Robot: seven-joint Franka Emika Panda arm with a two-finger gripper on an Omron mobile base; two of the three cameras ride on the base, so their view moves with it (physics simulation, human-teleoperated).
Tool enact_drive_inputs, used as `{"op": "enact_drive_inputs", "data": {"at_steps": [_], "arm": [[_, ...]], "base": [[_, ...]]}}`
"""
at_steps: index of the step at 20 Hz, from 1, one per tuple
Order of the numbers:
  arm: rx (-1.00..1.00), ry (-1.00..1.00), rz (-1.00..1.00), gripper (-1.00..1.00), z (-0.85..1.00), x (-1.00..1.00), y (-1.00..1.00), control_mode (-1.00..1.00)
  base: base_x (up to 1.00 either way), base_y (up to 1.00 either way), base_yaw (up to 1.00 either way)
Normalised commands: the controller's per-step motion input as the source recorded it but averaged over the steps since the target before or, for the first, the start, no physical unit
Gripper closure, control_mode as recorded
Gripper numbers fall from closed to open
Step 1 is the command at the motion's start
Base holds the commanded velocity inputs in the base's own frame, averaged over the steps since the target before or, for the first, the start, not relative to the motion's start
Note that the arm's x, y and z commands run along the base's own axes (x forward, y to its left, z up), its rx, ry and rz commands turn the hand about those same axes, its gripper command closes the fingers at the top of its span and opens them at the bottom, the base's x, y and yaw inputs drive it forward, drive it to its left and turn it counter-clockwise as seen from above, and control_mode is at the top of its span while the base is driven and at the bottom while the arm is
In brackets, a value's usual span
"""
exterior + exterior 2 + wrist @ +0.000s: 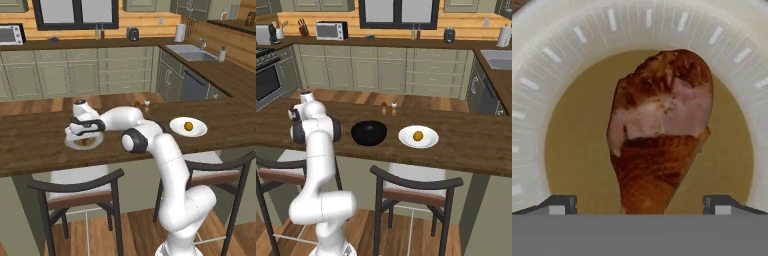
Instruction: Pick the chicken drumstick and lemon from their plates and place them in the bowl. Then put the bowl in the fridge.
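First pick of the job: the gripper (640, 205) hangs right over the chicken drumstick (659, 132), jaws spread wide, one fingertip showing on each side of the narrow bone end. Nothing is held. The drumstick lies on the tan centre of its plate (542, 60), and the grab looks like the step in hand. The call now is probably a straight drop so the fingers straddle the meat, then a squeeze and a lift across to the bowl (369, 133).

The hand view gives the detail: the meat's lumpy shape and how it sits between the fingertips. The left base view shows the hand low over that plate (75, 145), with the lemon (188, 126) waiting on a second plate (199, 131) farther along the counter (30, 145). The right base view adds the black bowl standing between the arm and the lemon's plate.
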Motion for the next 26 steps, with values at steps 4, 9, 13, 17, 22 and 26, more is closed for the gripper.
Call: {"op": "enact_drive_inputs", "data": {"at_steps": [4,9,13,17,22,26], "arm": [[0.00,0.00,0.00,1.00,-0.53,0.12,0.00,-1.00],[0.00,0.00,0.00,1.00,-0.33,-0.09,-0.02,-1.00],[0.00,0.01,-0.02,1.00,-0.13,-0.65,-0.33,-1.00],[0.01,0.02,-0.05,1.00,0.04,-0.93,-0.51,-1.00],[0.05,0.00,-0.01,1.00,0.54,-0.75,-0.59,-1.00],[0.05,0.00,-0.01,1.00,0.83,-0.44,-0.62,-1.00]], "base": [[0.00,0.00,0.00],[0.00,0.00,0.00],[0.00,0.00,0.00],[0.00,0.00,0.00],[0.00,0.00,0.00],[0.00,0.00,0.00]]}}
